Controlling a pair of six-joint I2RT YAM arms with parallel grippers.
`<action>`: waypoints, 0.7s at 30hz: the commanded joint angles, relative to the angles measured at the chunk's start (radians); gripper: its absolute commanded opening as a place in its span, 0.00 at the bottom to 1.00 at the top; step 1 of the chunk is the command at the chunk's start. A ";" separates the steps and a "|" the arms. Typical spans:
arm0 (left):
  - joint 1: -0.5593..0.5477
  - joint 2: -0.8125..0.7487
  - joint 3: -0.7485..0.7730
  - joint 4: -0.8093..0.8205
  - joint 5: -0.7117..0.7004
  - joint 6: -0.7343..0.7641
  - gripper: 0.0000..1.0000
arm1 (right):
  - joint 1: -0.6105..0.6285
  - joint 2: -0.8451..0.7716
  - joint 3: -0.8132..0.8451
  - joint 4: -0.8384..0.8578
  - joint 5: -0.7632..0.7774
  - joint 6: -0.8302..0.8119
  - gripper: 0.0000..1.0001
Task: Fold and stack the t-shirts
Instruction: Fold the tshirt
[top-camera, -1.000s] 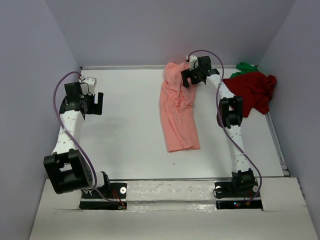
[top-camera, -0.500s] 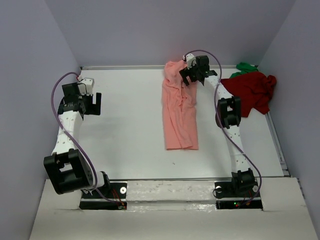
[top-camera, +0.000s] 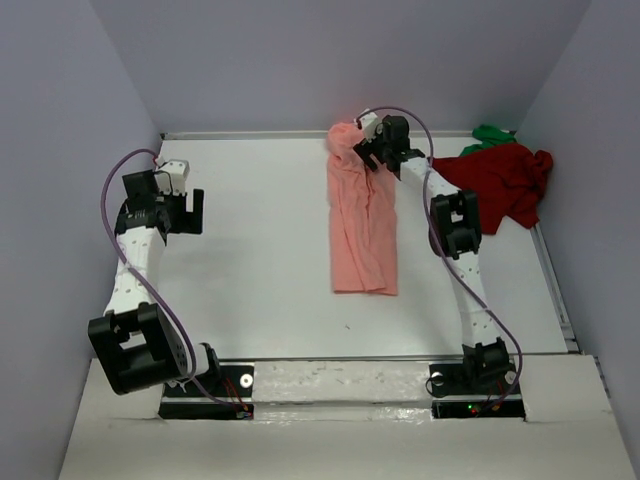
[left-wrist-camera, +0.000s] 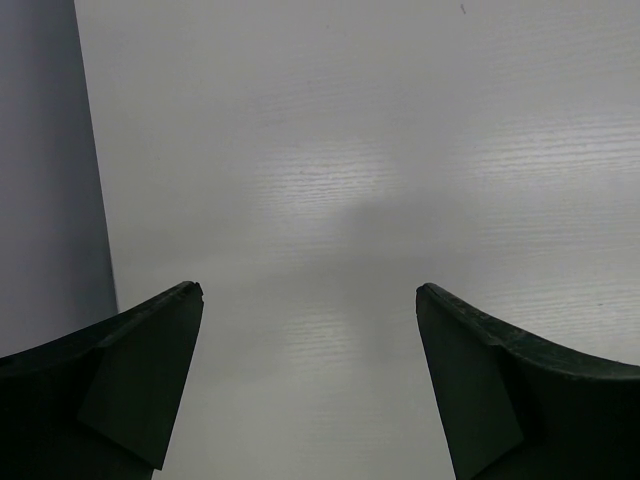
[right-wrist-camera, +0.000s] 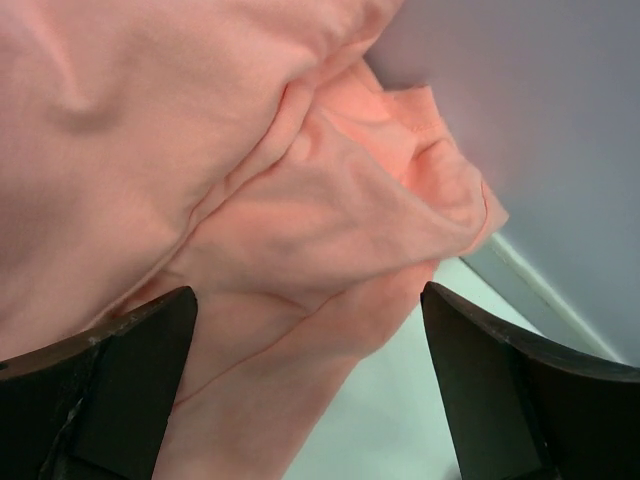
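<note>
The salmon-pink t-shirt lies as a long rumpled strip from the back wall toward the table's middle. My right gripper hovers open over its far end, right of the bunched top. In the right wrist view the pink folds fill the space ahead of the open right gripper, with nothing pinched. The dark red t-shirt lies crumpled at the back right, and a green t-shirt peeks out behind it. My left gripper is open over bare table at the left; the left wrist view shows the open left gripper empty.
The white table is boxed in by grey walls on the left, back and right. The back wall stands just behind the pink shirt's top. The right arm's elbow is between the pink and red shirts.
My right gripper has moved slightly left along the pink shirt's top. The shirt's strip now lies straighter. The left gripper shifted slightly left.
</note>
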 joint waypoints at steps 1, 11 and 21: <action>0.005 -0.079 -0.013 0.031 0.078 -0.006 0.99 | -0.008 -0.196 -0.170 -0.004 -0.018 -0.014 1.00; -0.007 -0.183 -0.009 0.020 0.265 -0.024 0.99 | -0.008 -0.618 -0.458 -0.160 -0.033 0.124 1.00; -0.397 -0.039 0.019 -0.093 0.239 0.019 0.99 | -0.008 -1.049 -0.892 -0.570 -0.234 0.175 0.89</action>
